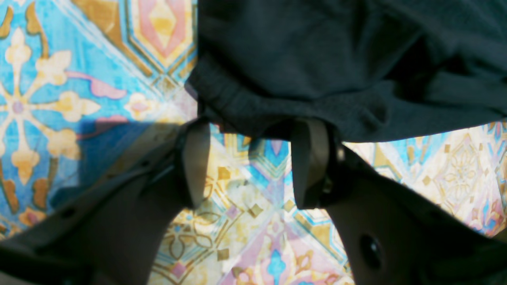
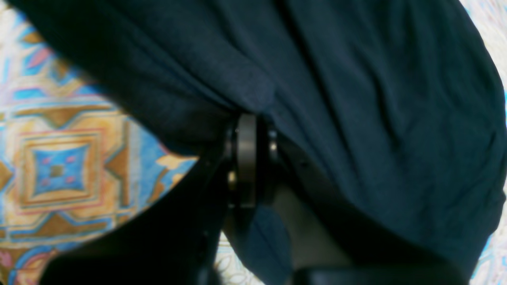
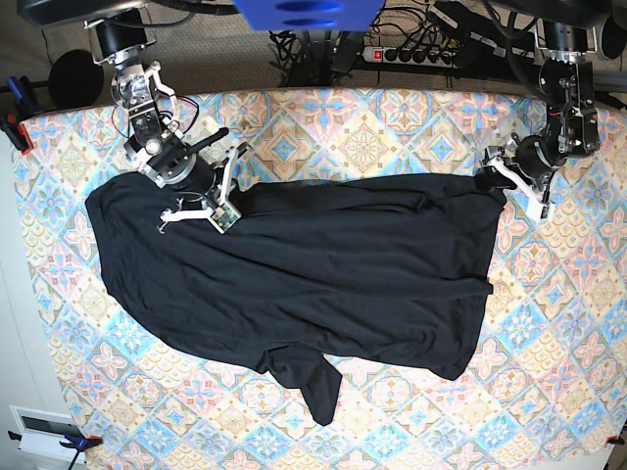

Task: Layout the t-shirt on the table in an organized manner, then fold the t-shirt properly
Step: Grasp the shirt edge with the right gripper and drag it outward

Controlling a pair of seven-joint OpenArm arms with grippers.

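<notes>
The black t-shirt (image 3: 294, 274) lies spread and wrinkled across the patterned table (image 3: 392, 127), with one sleeve trailing toward the front edge. My right gripper (image 3: 223, 201) sits on the shirt's upper left part. In the right wrist view this right gripper (image 2: 247, 118) is shut on a bunched fold of the t-shirt (image 2: 356, 99). My left gripper (image 3: 489, 177) is at the shirt's upper right corner. In the left wrist view the left gripper (image 1: 255, 126) stands open, and the t-shirt (image 1: 317, 59) edge rests right at its fingertips (image 1: 196, 158), with tablecloth showing between the jaws.
A power strip (image 3: 411, 54) and cables lie behind the table's far edge. A white box (image 3: 39, 431) sits off the front left corner. Clamps (image 3: 15, 127) hold the cloth at the left edge. Bare tablecloth (image 3: 549, 372) shows to the right and front of the shirt.
</notes>
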